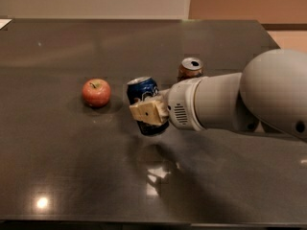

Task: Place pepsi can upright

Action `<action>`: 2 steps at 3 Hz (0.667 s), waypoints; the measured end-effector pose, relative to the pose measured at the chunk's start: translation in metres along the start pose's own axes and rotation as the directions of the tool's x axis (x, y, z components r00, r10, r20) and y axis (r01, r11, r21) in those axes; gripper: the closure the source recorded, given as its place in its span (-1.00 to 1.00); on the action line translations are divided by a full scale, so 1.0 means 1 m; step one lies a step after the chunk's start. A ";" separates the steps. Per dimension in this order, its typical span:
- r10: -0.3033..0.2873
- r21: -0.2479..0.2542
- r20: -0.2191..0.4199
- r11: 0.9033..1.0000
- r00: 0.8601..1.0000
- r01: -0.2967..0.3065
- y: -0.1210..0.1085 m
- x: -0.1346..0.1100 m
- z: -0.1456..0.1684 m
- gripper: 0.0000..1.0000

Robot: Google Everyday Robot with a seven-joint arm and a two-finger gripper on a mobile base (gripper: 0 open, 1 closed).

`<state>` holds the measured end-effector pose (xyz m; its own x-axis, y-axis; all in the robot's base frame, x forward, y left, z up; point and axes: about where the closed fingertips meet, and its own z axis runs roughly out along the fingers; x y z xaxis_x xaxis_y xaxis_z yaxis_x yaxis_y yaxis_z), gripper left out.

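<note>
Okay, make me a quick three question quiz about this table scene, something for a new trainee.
1. True or false: the claw, over the middle of the table, is shut on the pepsi can.
2. What sits beside the pepsi can, toward the picture's left edge? A. apple B. banana C. mug
3. Fill in: the brown can behind the arm stands ____, with its opening on top.

Key: 1 true; 2 A; 3 upright.
</note>
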<state>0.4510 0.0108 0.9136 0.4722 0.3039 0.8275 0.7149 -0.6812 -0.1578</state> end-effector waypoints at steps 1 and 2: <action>-0.064 0.004 -0.049 0.998 0.997 0.064 -0.001 -0.002 -0.001 1.00; 0.004 0.074 -0.148 0.997 0.989 0.007 0.002 -0.012 0.005 1.00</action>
<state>0.4493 0.0096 0.9010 0.3934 0.1994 0.8975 0.7545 -0.6278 -0.1912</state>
